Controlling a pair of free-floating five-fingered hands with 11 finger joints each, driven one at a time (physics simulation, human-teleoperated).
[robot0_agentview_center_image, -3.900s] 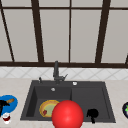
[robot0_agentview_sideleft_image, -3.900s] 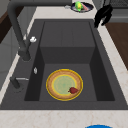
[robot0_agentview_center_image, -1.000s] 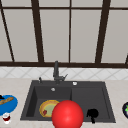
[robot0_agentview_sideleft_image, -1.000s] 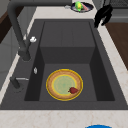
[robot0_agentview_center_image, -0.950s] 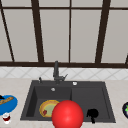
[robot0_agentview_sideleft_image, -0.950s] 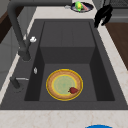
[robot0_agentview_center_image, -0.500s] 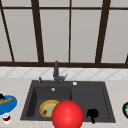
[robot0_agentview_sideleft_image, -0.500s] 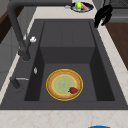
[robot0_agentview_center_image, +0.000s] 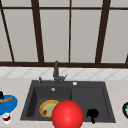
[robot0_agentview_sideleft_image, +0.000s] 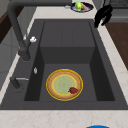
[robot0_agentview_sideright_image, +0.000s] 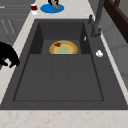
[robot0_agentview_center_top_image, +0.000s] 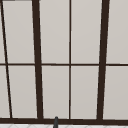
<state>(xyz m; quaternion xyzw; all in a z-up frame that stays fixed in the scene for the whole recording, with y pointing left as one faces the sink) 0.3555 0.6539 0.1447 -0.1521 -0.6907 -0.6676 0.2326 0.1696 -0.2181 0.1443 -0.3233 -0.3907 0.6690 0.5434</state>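
Note:
My right hand (robot0_agentview_center_image: 92, 113) hangs over the front rim of the dark sink (robot0_agentview_center_image: 105, 100), at its shallow right half, fingers drooping loosely and holding nothing. It appears again in the left side view as the right hand (robot0_agentview_sideleft_image: 102, 15) and in the right side view as the right hand (robot0_agentview_sideright_image: 7, 55), both by the counter edge. My left hand (robot0_agentview_center_image: 1, 95) peeks in at the far left above a blue plate (robot0_agentview_center_image: 7, 105); its tip is the left hand (robot0_agentview_sideright_image: 53, 2). A yellow-rimmed plate (robot0_agentview_sideleft_image: 62, 83) with a small red piece (robot0_agentview_sideleft_image: 73, 90) lies in the deep basin. A big red ball (robot0_agentview_center_image: 67, 115) sits before the sink.
A dark faucet (robot0_agentview_center_image: 56, 72) stands behind the basin. The blue plate carries a breadstick (robot0_agentview_center_image: 6, 100), with a small red cup (robot0_agentview_center_image: 6, 117) beside it. A dark plate with green food (robot0_agentview_sideleft_image: 81, 6) rests on the right counter. A window is behind.

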